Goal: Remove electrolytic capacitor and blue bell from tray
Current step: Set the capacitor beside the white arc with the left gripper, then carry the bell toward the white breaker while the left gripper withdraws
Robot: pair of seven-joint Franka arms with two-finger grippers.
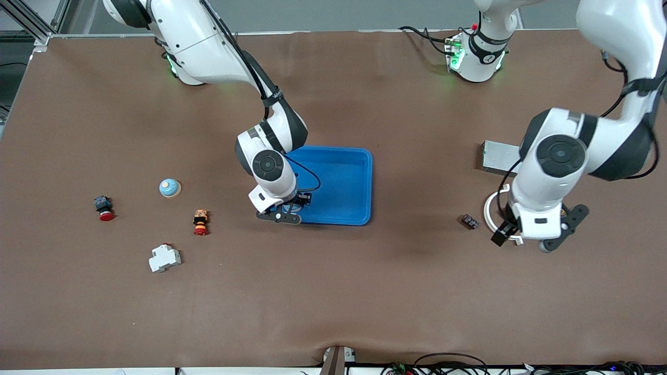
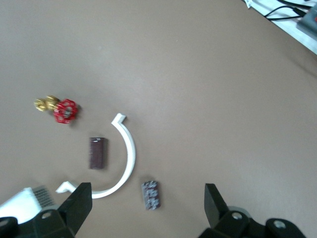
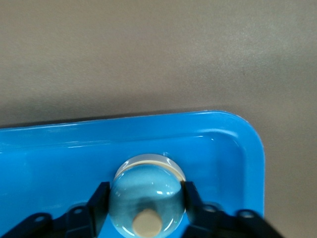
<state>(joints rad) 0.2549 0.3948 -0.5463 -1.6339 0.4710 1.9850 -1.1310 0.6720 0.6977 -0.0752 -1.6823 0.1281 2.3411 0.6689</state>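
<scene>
Right tool (image 1: 289,207) is down in the blue tray (image 1: 354,172), at the tray's 7 o'clock corner in the front view. It's clamped on a bell (image 3: 148,193), pale blue dome with a beige button on top, one finger (image 3: 96,203) pressed on each side. The bell sits low in the tray, but I can't tell if it's touching the floor.

Left tool (image 2: 147,198) hangs over the counter (image 1: 333,291) toward the left arm's end, fingers (image 2: 79,203) spread wide with nothing between them. Under it there's a white open ring (image 2: 126,158). A brown block (image 2: 97,152) lies inside the ring's curve and a speckled chip (image 2: 151,195) just outside it, neither touching the ring. Can't tell which of those two is the capacitor. In the front view the chip (image 1: 469,221) sits at about 8 o'clock from the ring (image 1: 490,208). A red-handled valve (image 2: 57,109) lies near the ring too, and a grey box (image 1: 499,156) is at roughly 12 o'clock from it.

Toward the right arm's end, at about 9 o'clock from the tray, a second bell (image 1: 170,188) sits on the counter. Around it: a red push button (image 1: 104,208) at 8 o'clock, an orange-and-red button (image 1: 200,222) at 4 o'clock, and a white breaker (image 1: 164,258) at 6 o'clock, nearest the front camera
</scene>
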